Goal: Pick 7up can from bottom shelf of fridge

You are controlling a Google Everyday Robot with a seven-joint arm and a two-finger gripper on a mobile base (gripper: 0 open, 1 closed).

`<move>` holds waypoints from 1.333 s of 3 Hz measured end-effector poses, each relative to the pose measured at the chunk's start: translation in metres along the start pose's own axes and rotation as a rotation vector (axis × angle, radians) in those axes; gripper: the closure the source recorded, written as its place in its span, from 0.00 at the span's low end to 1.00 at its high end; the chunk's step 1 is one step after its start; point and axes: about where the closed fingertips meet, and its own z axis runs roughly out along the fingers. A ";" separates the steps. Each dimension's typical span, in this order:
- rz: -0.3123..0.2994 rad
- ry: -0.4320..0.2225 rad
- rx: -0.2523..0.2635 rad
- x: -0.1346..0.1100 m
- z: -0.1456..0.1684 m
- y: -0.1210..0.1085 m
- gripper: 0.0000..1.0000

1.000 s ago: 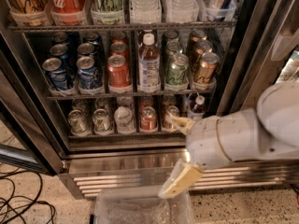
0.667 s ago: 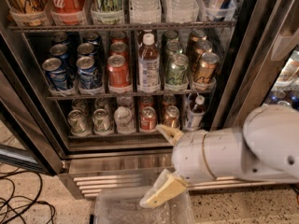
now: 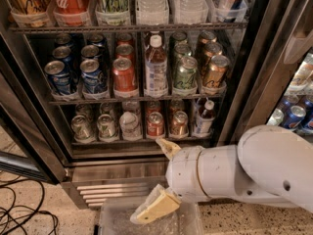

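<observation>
Dark fridge (image 3: 122, 169) interior: greenish 7up can (image 3: 81, 127) stands far left on bottom shelf (image 3: 122, 142). Gripper (image 3: 146, 180) hangs below, right — fingers spread, empty. Can likely light, slick, dentable — grasp mid-body.

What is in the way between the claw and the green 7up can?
Nothing visible. The open claw hangs below the dark bottom shelf; the small green aluminium 7up can stands in its front row, unblocked.
</observation>
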 end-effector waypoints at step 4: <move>-0.070 -0.276 0.326 0.002 0.069 -0.057 0.00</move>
